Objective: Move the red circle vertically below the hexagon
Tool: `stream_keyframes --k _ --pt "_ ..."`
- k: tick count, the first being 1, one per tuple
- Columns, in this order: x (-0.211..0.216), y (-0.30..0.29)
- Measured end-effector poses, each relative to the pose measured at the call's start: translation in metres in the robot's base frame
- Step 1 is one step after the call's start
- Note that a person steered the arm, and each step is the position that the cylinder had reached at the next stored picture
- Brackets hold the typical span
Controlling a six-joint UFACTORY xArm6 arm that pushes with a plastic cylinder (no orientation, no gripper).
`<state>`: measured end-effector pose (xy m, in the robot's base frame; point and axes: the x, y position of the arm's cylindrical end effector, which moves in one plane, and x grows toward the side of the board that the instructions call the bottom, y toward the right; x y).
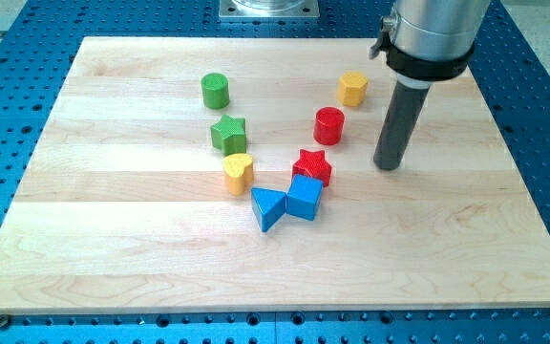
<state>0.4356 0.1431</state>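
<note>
Blue triangle [267, 207] and blue cube [305, 198] noted nearest camera, red star [313, 165] touching cube. Red circle [329, 125] located just below-left of yellow hexagon [353, 88], apart. My tip [388, 166] placed right of red circle, nothing touched or held. Risk judged: leftward push drives circle further off hexagon's line, or onto red star.

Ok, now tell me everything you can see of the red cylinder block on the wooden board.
The red cylinder block is a short, upright round piece with a flat top and finely ridged sides, plastic by the look of it. It stands alone on the pale wooden board, touching nothing. The yellow hexagon block sits just above it towards the view's right, the red star block below it. My tip rests to its right, apart from it.
</note>
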Motion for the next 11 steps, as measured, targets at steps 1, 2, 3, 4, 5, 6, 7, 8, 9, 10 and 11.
stream_keyframes --k 1,2,3,4,5,6,7,8,9,10,11 --pt "-0.029 -0.017" --pt "-0.049 -0.056" --pt "-0.074 -0.054" --pt "-0.113 -0.069" --pt "-0.094 -0.099" --pt "-0.060 -0.099" --pt "-0.030 -0.100" --pt "-0.038 -0.122" --pt "-0.017 -0.084" --pt "-0.002 -0.023" --pt "0.016 0.018"
